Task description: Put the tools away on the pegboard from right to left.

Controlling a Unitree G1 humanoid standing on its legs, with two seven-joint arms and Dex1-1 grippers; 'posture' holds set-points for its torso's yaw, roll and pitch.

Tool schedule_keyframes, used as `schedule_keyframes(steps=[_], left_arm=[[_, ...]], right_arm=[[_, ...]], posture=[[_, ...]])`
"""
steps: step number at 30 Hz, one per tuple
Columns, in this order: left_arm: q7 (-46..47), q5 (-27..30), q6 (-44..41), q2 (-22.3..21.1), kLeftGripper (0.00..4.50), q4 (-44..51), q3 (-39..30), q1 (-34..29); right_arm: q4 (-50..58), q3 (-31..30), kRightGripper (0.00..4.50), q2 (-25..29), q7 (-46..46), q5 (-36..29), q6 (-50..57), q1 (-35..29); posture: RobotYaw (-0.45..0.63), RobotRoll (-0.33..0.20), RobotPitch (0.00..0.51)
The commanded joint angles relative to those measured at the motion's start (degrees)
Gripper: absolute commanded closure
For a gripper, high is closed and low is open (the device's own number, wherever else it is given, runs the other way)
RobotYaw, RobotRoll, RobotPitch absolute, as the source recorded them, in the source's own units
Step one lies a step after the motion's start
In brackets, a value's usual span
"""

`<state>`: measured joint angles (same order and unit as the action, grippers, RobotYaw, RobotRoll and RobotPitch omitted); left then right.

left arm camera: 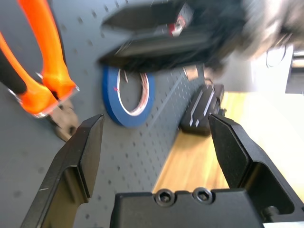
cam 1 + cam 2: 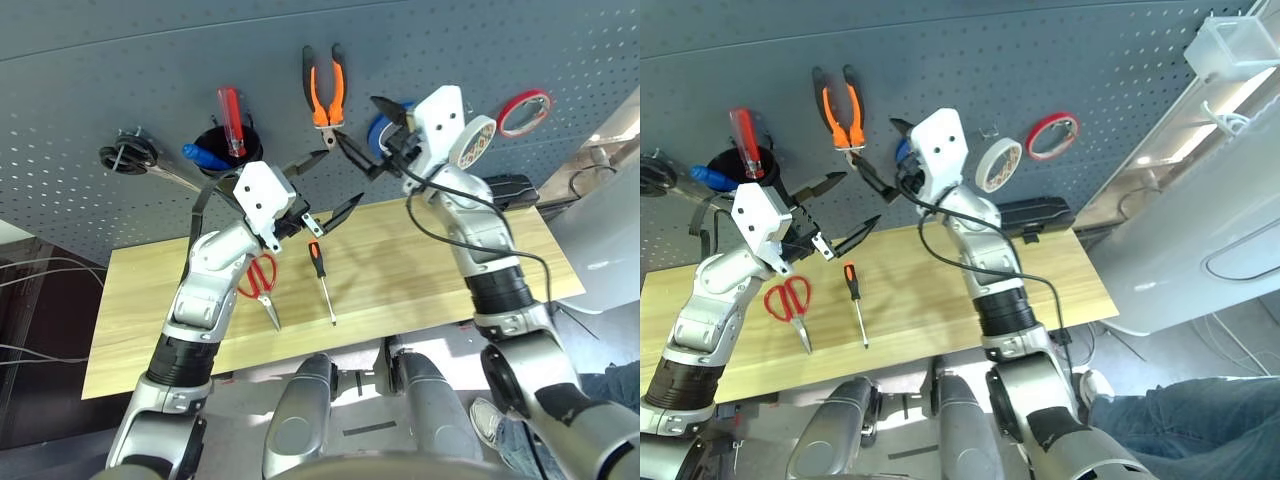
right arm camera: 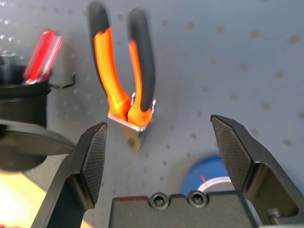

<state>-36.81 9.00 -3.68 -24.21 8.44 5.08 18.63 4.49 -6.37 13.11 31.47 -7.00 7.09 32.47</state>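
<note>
Grey-blue pegboard point(image 2: 150, 80) rises behind a pale wooden table point(image 2: 420, 260) in the left eye view. On the board hang the orange-handled pliers point(image 2: 324, 95), a blue tape roll point(image 2: 383, 133), the whitish tape roll point(image 2: 474, 141) and a red tape roll point(image 2: 524, 112); a black cup point(image 2: 222, 148) holds a red-handled driver. On the table lie the red-handled scissors point(image 2: 262, 283) and the slim screwdriver point(image 2: 322, 277) just beside them. The left gripper point(image 2: 320, 194) hovers above the screwdriver, jaws spread wide and empty. The right gripper point(image 2: 366, 135) sits before the board below the pliers, also spread and empty.

Left wrist view: its black fingers point(image 1: 80, 159) stand apart, framing the blue roll.

Right wrist view: parted fingers point(image 3: 92, 156) face the hanging pliers, grasping nothing.
</note>
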Motion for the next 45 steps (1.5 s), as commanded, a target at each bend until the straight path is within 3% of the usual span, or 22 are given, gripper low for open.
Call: schedule_keyframes(steps=[1, 5, 10, 17, 22, 33, 40, 45], left_arm=[[0.54, -3.33, -4.74, -1.11, 0.0, -3.35, 2.44, -1.92], [1.28, -6.58, -9.58, -2.0, 0.0, -7.21, 4.62, -2.53], [4.38, -8.91, -15.74, -0.09, 0.0, -10.86, 5.34, -1.26], [12.84, -11.4, -31.12, 8.13, 0.0, -20.33, 5.46, 4.46], [17.28, -12.45, -39.45, 11.4, 0.0, -25.26, 4.9, 6.13], [23.14, -12.71, -40.31, 14.94, 0.0, -36.02, 3.47, 8.12], [23.51, -11.62, -39.15, 18.57, 2.29, -38.2, 2.64, 8.27], [23.77, -11.98, -35.5, 18.6, 3.92, -38.89, 2.61, 7.57]], right_arm=[[4.78, -2.04, 0.02, 3.63, 3.77, -0.64, 3.46, -4.76], [3.94, -2.6, 0.02, 7.85, 6.06, 0.46, 3.86, -8.83], [1.59, -2.18, 0.02, 8.14, 5.55, -0.42, 9.47, -10.18], [-5.64, -1.78, 0.02, 6.83, 5.37, -3.01, 25.94, -10.15], [-6.84, -1.69, 0.02, 6.8, 5.23, -3.23, 29.71, -9.52], [-5.17, -2.01, 0.02, 6.29, 4.29, -3.12, 30.42, -9.95], [-5.31, -1.76, 0.0, 6.08, 4.05, -3.1, 30.45, -8.76], [-5.24, -1.93, 0.0, 6.3, 4.17, -3.01, 30.05, -8.87]], posture=[[0.09, 0.0, 0.231], [0.07, 0.0, 0.231], [0.07, 0.0, 0.23], [0.07, 0.0, 0.235], [0.07, 0.0, 0.239], [0.06, 0.0, 0.248], [0.05, 0.0, 0.249], [0.04, 0.0, 0.243]])
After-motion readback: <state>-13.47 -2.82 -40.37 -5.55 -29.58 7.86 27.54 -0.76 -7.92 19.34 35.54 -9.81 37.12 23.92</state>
